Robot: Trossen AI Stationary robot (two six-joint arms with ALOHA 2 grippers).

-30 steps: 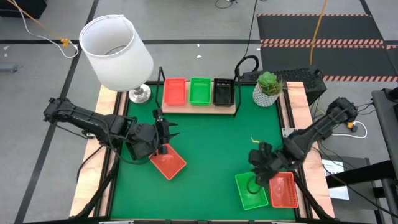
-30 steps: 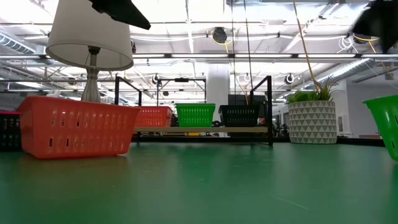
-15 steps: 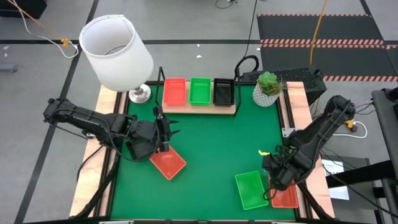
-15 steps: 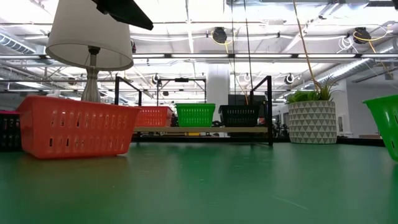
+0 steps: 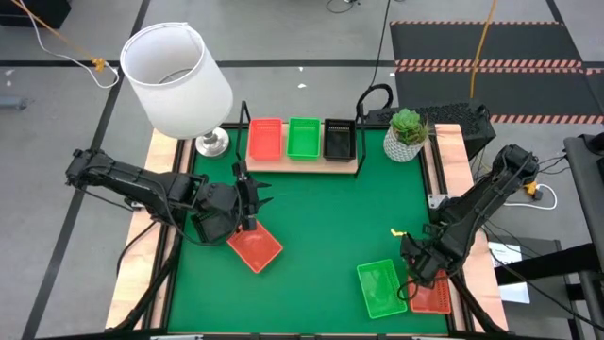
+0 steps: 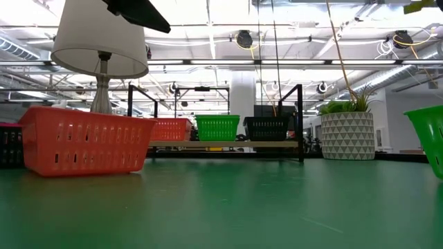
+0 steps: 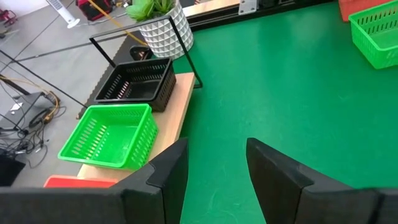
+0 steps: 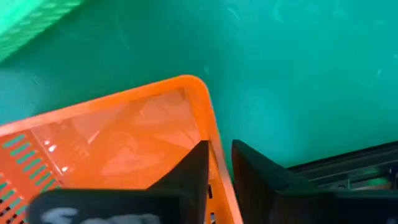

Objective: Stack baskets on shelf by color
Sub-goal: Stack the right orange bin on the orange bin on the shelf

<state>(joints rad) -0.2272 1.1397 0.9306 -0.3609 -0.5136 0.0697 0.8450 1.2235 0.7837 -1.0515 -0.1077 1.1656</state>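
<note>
**Inspector:** Start from overhead.

**Operator:** I see the shelf at the table's far edge, carrying an orange-red basket, a green basket and a black basket side by side. A lamp stands at its left end and a potted plant at its right. The left gripper hangs over the mat beside a loose orange-red basket. The right gripper is down at the near right corner, on the corner orange-red basket, which lies just beside a loose green basket.

**Inspector:** Table level?

**Operator:** The big red basket fills the left foreground; the shelf sits well behind it, with the planter to the right.

**Inspector:** Left wrist?

**Operator:** The left fingers stand spread with nothing between them, facing the shelf end.

**Inspector:** Right wrist?

**Operator:** The right fingers straddle the basket's rim, one inside and one outside, closing on the wall. The table's edge runs close by that corner.
</note>
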